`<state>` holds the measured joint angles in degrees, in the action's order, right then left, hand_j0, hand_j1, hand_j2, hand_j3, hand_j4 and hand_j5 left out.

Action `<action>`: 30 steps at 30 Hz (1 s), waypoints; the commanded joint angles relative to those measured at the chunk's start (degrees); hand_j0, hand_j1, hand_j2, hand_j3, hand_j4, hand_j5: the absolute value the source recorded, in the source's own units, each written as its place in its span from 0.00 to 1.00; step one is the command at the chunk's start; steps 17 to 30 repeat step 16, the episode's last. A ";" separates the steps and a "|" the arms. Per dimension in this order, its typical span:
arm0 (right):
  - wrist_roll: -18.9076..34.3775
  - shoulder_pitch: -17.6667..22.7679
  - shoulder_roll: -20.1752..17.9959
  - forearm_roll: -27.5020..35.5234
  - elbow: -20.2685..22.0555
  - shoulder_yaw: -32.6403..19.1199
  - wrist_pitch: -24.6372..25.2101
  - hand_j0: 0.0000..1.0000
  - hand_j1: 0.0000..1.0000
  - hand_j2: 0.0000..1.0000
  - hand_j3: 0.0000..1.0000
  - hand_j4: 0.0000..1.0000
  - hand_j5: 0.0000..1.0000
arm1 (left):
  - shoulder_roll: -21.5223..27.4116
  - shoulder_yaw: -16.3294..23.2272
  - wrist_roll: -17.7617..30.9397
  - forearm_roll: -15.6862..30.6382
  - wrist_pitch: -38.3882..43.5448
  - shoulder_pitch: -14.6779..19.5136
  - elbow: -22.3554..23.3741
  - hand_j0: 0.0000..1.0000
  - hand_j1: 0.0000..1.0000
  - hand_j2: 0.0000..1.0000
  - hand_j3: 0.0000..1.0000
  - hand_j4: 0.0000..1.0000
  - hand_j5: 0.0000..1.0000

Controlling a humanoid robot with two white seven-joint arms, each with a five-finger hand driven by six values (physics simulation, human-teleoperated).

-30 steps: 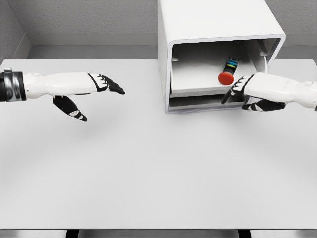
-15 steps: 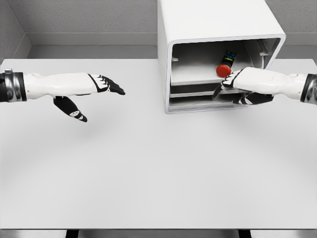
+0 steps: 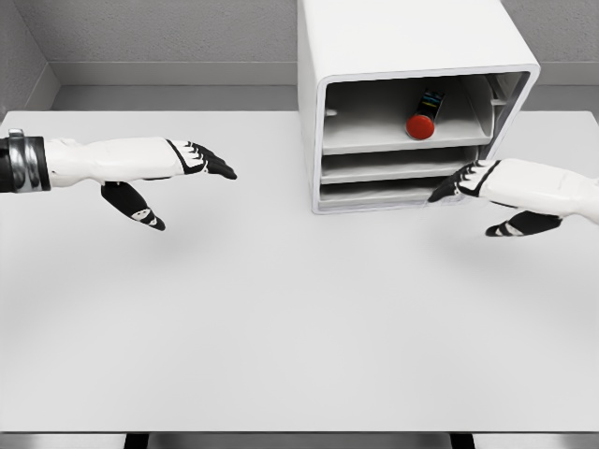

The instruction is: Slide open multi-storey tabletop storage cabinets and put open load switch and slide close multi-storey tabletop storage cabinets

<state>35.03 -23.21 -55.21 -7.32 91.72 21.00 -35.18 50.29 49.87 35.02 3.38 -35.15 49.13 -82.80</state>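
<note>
Left hand (image 3: 187, 159) hovers over the white table (image 3: 281, 318), fingers spread, empty. In the white three-tier cabinet (image 3: 402, 56), the top tray now sits pushed in with the red-capped load switch (image 3: 422, 123) aboard. Our right hand (image 3: 487, 180) has backed off, open, empty. We judge the task nearly done.

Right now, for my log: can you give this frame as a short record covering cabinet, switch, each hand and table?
cabinet: white, rear right of table, three trays pushed in
switch: red button, lying on the top tray
right hand: open, in front of the lower trays, holding nothing
left hand: open, hovering over the table's left side
table: white
</note>
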 commanded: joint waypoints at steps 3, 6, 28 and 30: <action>-0.03 0.97 -0.95 0.46 1.00 -1.40 0.18 1.00 1.00 1.00 1.00 1.00 1.00 | -0.11 0.14 -0.02 0.49 0.15 -0.18 1.50 1.00 1.00 1.00 1.00 1.00 1.00; -0.03 1.67 -1.04 0.46 0.92 -1.22 0.18 1.00 1.00 1.00 1.00 1.00 1.00 | -0.02 1.02 -0.02 0.49 0.15 -0.09 1.59 1.00 1.00 1.00 1.00 1.00 1.00; -0.03 2.11 -1.04 0.29 0.74 -0.43 0.18 1.00 1.00 1.00 1.00 1.00 1.00 | -0.02 1.10 -0.02 0.49 0.15 -0.18 1.50 1.00 1.00 1.00 1.00 1.00 1.00; -0.03 2.11 -1.04 0.29 0.74 -0.43 0.18 1.00 1.00 1.00 1.00 1.00 1.00 | -0.02 1.10 -0.02 0.49 0.15 -0.18 1.50 1.00 1.00 1.00 1.00 1.00 1.00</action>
